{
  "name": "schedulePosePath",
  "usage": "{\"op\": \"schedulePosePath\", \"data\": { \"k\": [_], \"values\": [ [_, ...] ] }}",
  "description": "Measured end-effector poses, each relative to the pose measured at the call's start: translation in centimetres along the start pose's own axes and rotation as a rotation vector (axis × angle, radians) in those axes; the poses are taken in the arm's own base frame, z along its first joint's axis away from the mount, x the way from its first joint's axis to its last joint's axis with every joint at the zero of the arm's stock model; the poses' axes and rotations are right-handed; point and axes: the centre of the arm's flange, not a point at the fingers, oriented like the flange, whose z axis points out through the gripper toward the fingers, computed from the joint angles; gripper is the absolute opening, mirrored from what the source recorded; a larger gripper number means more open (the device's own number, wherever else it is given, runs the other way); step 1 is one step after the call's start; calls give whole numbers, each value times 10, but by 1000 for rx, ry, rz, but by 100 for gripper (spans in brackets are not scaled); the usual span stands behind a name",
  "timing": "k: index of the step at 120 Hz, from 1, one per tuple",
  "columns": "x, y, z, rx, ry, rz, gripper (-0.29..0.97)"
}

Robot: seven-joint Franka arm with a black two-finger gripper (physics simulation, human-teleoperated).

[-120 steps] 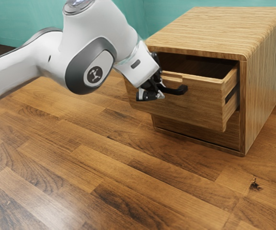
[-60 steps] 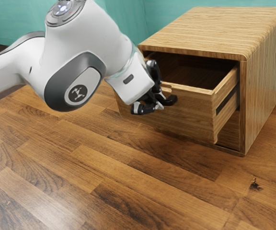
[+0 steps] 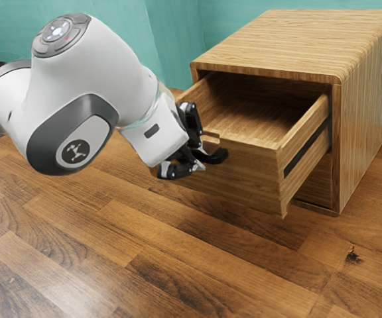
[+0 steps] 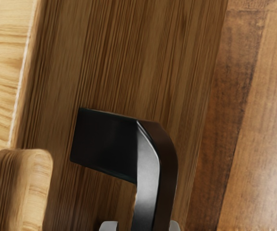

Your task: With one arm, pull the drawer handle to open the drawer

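Drawer (image 3: 244, 175) stands pulled well out of the wooden cabinet (image 3: 367, 99) at upper right, on the plank floor (image 3: 144, 252). Tool (image 3: 192, 159), at frame centre, is clamped on the black handle (image 3: 216, 156). A small dark mark (image 3: 352, 255) lies lower right, well apart.

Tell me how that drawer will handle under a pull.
Probably stiff: the drawer is thick wood. Likely slides straight, not tipping: a dark rail runs along its side. Well out of the cabinet, its front may sag slightly.
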Motion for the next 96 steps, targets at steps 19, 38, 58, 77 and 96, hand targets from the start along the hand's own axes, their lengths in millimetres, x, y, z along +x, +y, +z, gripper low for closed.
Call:
{"op": "schedulePosePath", "data": {
  "k": [19, 38, 58, 77, 96],
  "values": [
    [-4, 11, -11, -4, -2, -2, 2],
    [-7, 16, -25, -2, -3, -8, 2],
    [-9, 18, -23, -16, -11, -15, 3],
    [-10, 19, -22, -25, -16, -21, 12],
    [-7, 20, -25, -31, -19, -23, 26]
  ]
}}
